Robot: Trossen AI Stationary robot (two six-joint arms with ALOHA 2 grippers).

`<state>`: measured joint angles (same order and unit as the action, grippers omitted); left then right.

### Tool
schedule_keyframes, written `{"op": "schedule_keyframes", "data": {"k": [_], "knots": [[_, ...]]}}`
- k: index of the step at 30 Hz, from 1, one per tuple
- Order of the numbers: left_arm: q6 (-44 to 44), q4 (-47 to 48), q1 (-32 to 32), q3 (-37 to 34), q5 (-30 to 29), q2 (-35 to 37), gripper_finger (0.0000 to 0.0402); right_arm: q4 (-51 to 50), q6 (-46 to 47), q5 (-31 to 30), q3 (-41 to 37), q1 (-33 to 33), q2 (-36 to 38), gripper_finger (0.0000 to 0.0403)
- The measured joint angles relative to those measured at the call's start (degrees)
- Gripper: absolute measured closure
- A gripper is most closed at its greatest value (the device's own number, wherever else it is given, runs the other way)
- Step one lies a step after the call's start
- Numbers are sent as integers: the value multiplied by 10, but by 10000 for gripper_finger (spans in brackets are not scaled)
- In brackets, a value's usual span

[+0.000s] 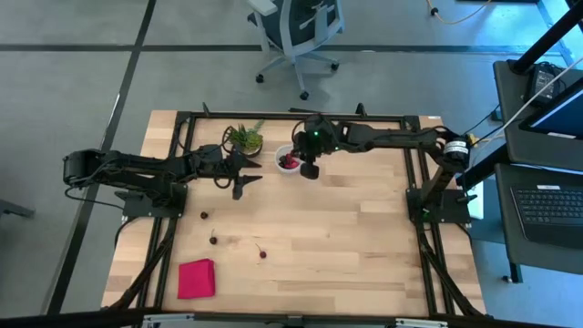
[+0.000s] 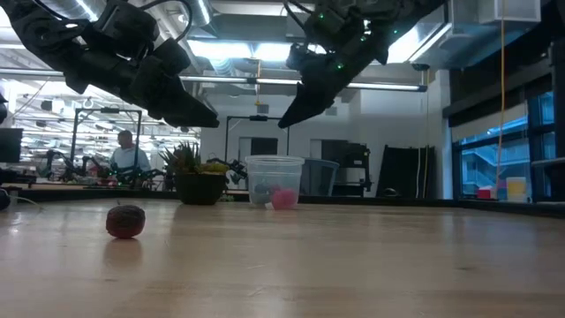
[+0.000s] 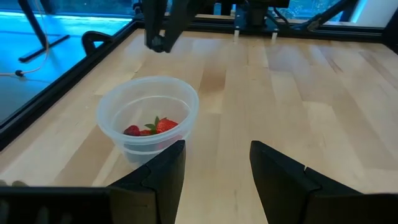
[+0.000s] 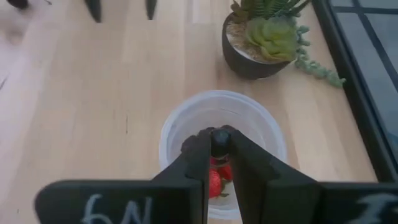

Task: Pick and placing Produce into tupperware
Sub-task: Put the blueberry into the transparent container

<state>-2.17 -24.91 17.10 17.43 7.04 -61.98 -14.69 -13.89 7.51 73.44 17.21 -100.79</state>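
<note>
We see the right gripper [image 4: 219, 144] hanging directly above the tupperware [image 4: 261, 124], its fingers [image 4: 249, 163] clenched on one small dark fruit [image 4: 219, 138] pinched between the tips; in the high view this gripper [image 1: 310, 169] sits over the cup [image 1: 286, 161] near the far edge of the table [image 1: 364, 237]; in the low view it [image 2: 289, 118] hovers above the cup [image 2: 274, 181], clear of the rim. Inside the tupperware [image 3: 147, 119] lie a few pieces of red produce [image 3: 152, 127], one with a green leaf; the same red pieces [image 4: 216, 180] show below the right fingertips.

The left gripper [image 3: 214, 155] is released, its two fingers [image 3: 165, 167] spread with nothing between them; it is aimed at the near side of the cup; from above it [image 1: 244, 179] sits to the cup's left, apart from it; in the low view it [image 2: 207, 117] is raised off the table.

A potted plant [image 1: 246, 138] stands just beside the cup, by the far rail; three loose fruits [image 1: 213, 240] lie well apart on the front left of the table, one of them [image 2: 125, 221] close to the low camera; a pink-red cloth [image 1: 196, 278] lies flat near the front left corner; a person [image 2: 128, 157] shows in the room behind.
</note>
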Motion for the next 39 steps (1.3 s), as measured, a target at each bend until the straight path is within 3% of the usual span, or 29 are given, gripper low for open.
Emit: {"op": "schedule_keyframes", "data": {"k": [11, 20, 29, 39], "knots": [[-1, 0, 0, 0, -62, 0, 228, 10, -13, 2, 1, -1, -31, 352], [-1, -1, 0, 0, -64, 0, 228, 44, -16, 0, 0, -1, -76, 352], [-6, -1, 0, 0, -64, 0, 228, 40, 2, -58, 0, -1, -77, 352], [-6, -1, 0, 0, -64, 0, 228, 35, 0, -58, 0, -2, -77, 351]]}}
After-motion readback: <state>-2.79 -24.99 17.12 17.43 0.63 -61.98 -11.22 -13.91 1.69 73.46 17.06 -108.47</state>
